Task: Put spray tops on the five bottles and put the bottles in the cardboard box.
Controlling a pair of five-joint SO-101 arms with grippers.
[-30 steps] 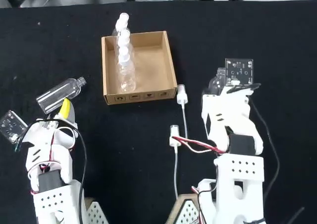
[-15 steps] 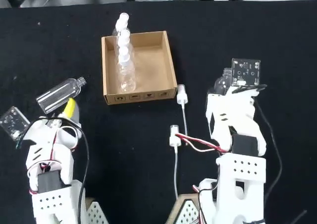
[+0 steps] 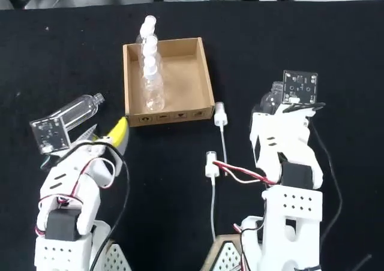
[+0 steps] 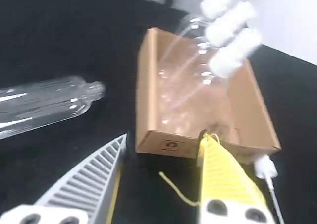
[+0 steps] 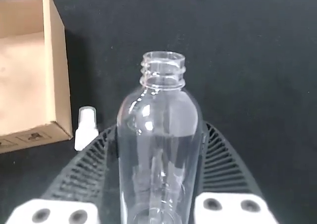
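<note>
High view:
- Cardboard box (image 3: 207, 82) lies ahead of the left gripper (image 3: 107, 132) and slightly to one side. It holds three capped bottles (image 3: 151, 73), lined up along one side wall, with white spray heads towards the far end. The farthest head reaches over the box's far rim.
- Loose bottle (image 3: 75, 114) has no top. It lies on its side on the black table (image 3: 312, 37) beside the left jaws, on the side away from the box.
- Two spray tops lie on the table between the arms. The corner spray top (image 3: 220, 115) is just off the box's near corner. The second spray top (image 3: 211, 166) is nearer the arm bases. Both trail thin dip tubes.
- Right gripper (image 3: 268, 105) is mostly hidden under its wrist camera board. The held bottle (image 3: 275, 92) only peeks out ahead of it.
- Left arm is angled towards the box; right arm is extended straight ahead.

Left wrist view:
- Jaws of the left gripper (image 4: 163, 140) are spread wide with nothing between them. One finger is grey, the other yellow.
- Box (image 4: 146, 85) is straight ahead, its near wall just past the fingertips.
- Capped bottles (image 4: 198, 80) are blurred; their white heads show clearly, their bodies faintly.
- Loose bottle (image 4: 44, 105) lies outside the grey finger and is cut off by the frame edge.
- Corner spray top (image 4: 265, 167) is beyond the yellow finger.

Right wrist view:
- Right gripper (image 5: 158, 130) pinches the held bottle (image 5: 158, 149) by its body. The open threaded neck points forward past the fingertips, and the base is cut off.
- A corner of the box (image 5: 54, 85) and the corner spray top (image 5: 85, 130) lie ahead, off to one side.
</note>
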